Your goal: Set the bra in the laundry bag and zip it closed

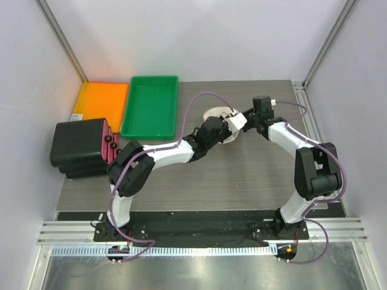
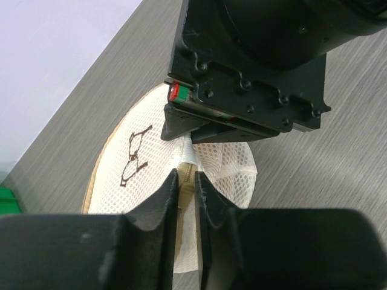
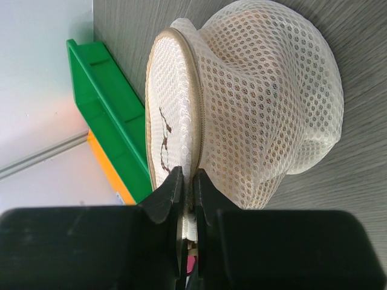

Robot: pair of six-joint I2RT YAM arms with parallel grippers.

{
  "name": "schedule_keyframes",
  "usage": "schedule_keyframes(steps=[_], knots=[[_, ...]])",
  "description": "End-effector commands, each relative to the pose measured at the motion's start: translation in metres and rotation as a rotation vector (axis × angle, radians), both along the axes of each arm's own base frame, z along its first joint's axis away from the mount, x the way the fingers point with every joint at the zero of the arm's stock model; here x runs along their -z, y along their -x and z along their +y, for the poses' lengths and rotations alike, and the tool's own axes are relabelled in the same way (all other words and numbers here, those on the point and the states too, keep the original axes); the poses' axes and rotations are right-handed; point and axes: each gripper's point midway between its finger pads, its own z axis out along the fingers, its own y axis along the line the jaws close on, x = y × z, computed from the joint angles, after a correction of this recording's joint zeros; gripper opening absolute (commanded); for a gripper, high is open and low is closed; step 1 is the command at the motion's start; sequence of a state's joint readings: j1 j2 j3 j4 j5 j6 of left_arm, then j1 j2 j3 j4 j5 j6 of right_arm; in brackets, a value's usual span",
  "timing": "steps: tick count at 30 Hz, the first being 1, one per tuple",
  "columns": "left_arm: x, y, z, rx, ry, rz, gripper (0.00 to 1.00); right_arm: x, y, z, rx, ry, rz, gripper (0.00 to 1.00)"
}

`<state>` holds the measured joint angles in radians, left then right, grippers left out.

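The laundry bag is a cream-white mesh pouch held up over the grey table between the two grippers. Its round lid panel with a small dark mark faces left, and its mesh body bulges to the right. My left gripper is shut on the beige zipper strip at the bag's rim. My right gripper is shut on the rim seam between lid and mesh body, right next to the left one. The bra is out of view.
A green tray stands at the back left with a flat orange tray beside it. A black box sits at the left edge. Walls close in the back and both sides.
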<state>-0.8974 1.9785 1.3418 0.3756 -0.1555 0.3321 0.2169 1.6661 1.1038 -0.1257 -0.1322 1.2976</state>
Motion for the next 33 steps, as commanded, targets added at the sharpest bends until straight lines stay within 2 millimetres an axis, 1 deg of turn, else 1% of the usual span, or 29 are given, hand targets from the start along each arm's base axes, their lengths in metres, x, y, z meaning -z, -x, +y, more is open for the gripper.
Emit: schedule_keyframes(steps=[1,2,5,7,8,9,10,12,13,14,15,16,17,18,19,20,21,22,23,24,25,26,27,28,29,30,31,32,33], knots=[[-0.012,-0.008,0.002,-0.035,-0.035,-0.048,0.06,-0.043,-0.009,0.002,0.013,-0.030,-0.100,0.01],[-0.009,-0.010,0.004,-0.044,-0.044,-0.048,0.00,-0.044,-0.009,0.002,0.009,-0.030,-0.104,0.01],[-0.008,-0.010,0.009,-0.056,-0.065,-0.050,0.00,-0.046,-0.011,-0.004,0.012,-0.023,-0.112,0.01],[-0.015,-0.008,0.011,-0.054,-0.047,-0.060,0.00,-0.046,-0.012,-0.010,0.015,-0.021,-0.114,0.01],[-0.011,-0.005,0.012,-0.045,-0.050,-0.055,0.00,-0.048,-0.013,-0.011,0.006,-0.028,-0.120,0.01],[-0.013,-0.005,0.013,-0.044,-0.051,-0.058,0.00,-0.048,-0.014,-0.014,-0.003,-0.022,-0.128,0.01],[-0.011,-0.005,0.015,-0.047,-0.055,-0.054,0.00,-0.050,-0.020,-0.022,0.006,-0.026,-0.138,0.01],[-0.007,-0.006,0.019,-0.057,-0.072,-0.046,0.00,-0.053,-0.024,-0.027,-0.026,-0.033,-0.160,0.01],[-0.004,-0.006,0.020,-0.058,-0.081,-0.040,0.00,-0.053,-0.031,-0.037,-0.017,-0.030,-0.170,0.01],[-0.003,-0.007,0.023,-0.062,-0.085,-0.035,0.00,-0.055,-0.035,-0.043,-0.019,-0.028,-0.182,0.01],[0.001,-0.007,0.024,-0.058,-0.089,-0.027,0.00,-0.056,-0.036,-0.042,-0.052,-0.051,-0.189,0.01],[0.000,-0.007,0.027,-0.060,-0.086,-0.026,0.00,-0.062,-0.043,-0.044,-0.071,-0.053,-0.218,0.01],[-0.001,-0.008,0.031,-0.065,-0.078,-0.018,0.00,-0.053,-0.048,-0.050,-0.083,-0.064,-0.205,0.01],[-0.003,-0.008,0.032,-0.063,-0.066,-0.015,0.00,-0.052,-0.048,-0.045,-0.128,-0.086,-0.202,0.01],[-0.005,-0.009,0.034,-0.065,-0.055,-0.014,0.00,-0.062,-0.053,-0.041,-0.169,-0.081,-0.236,0.01],[-0.006,-0.012,0.040,-0.079,-0.037,-0.004,0.00,-0.055,-0.056,-0.039,-0.193,-0.086,-0.229,0.01],[-0.008,-0.013,0.042,-0.082,-0.023,-0.002,0.00,-0.055,-0.057,-0.036,-0.213,-0.087,-0.232,0.01],[-0.009,-0.014,0.043,-0.076,-0.011,0.006,0.00,-0.059,-0.058,-0.033,-0.239,-0.094,-0.243,0.01],[-0.007,-0.017,0.050,-0.092,0.009,0.026,0.00,-0.056,-0.059,-0.032,-0.262,-0.084,-0.251,0.01],[-0.015,-0.018,0.051,-0.092,0.040,0.024,0.00,-0.052,-0.058,-0.031,-0.269,-0.090,-0.240,0.01],[-0.018,-0.018,0.051,-0.083,0.068,0.037,0.00,-0.049,-0.056,-0.031,-0.264,-0.087,-0.234,0.01],[-0.024,-0.022,0.054,-0.080,0.099,0.049,0.00,-0.047,-0.054,-0.033,-0.243,-0.090,-0.221,0.01],[-0.028,-0.018,0.052,-0.059,0.147,0.108,0.00,-0.051,-0.051,-0.034,-0.227,-0.090,-0.256,0.01],[-0.032,-0.008,0.041,0.043,0.189,0.163,0.04,-0.050,-0.049,-0.035,-0.207,-0.088,-0.256,0.01],[-0.041,-0.014,0.045,0.054,0.238,0.180,0.22,-0.050,-0.046,-0.033,-0.194,-0.103,-0.249,0.01],[-0.050,-0.012,0.043,0.056,0.314,0.227,0.31,-0.043,-0.039,-0.030,-0.188,-0.112,-0.221,0.01],[-0.053,-0.011,0.043,0.065,0.348,0.253,0.39,-0.049,-0.034,-0.029,-0.170,-0.113,-0.226,0.01],[-0.062,-0.010,0.041,0.089,0.392,0.267,0.47,-0.049,-0.033,-0.033,-0.118,-0.103,-0.221,0.01],[-0.067,-0.006,0.037,0.106,0.417,0.277,0.50,-0.040,-0.026,-0.033,-0.088,-0.090,-0.190,0.01]])
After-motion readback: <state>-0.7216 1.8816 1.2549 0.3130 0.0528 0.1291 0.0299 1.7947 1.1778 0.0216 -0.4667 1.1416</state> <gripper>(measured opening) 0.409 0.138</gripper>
